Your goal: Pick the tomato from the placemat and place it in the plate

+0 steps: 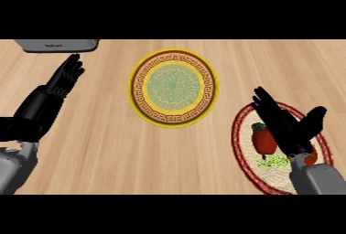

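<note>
A red tomato (pixel 263 139) with a dark green stem lies on a round cream placemat (pixel 246 155) with a dark red border, at the right of the counter. My right hand (pixel 287 125) hovers just over the tomato, open, fingers straight and pointing up-left, thumb spread to the right; it covers part of the tomato. A round plate (pixel 174 87) with a yellow rim, brown patterned band and green centre lies in the middle, left of the placemat, with nothing on it. My left hand (pixel 64 77) rests open at the far left, fingers pointing up.
A grey appliance (pixel 57 45) sits at the counter's far left back edge, just above my left hand. Green leafy bits (pixel 273 161) are printed on the placemat below the tomato. Wooden counter (pixel 108 151) spreads between the plate and my left arm.
</note>
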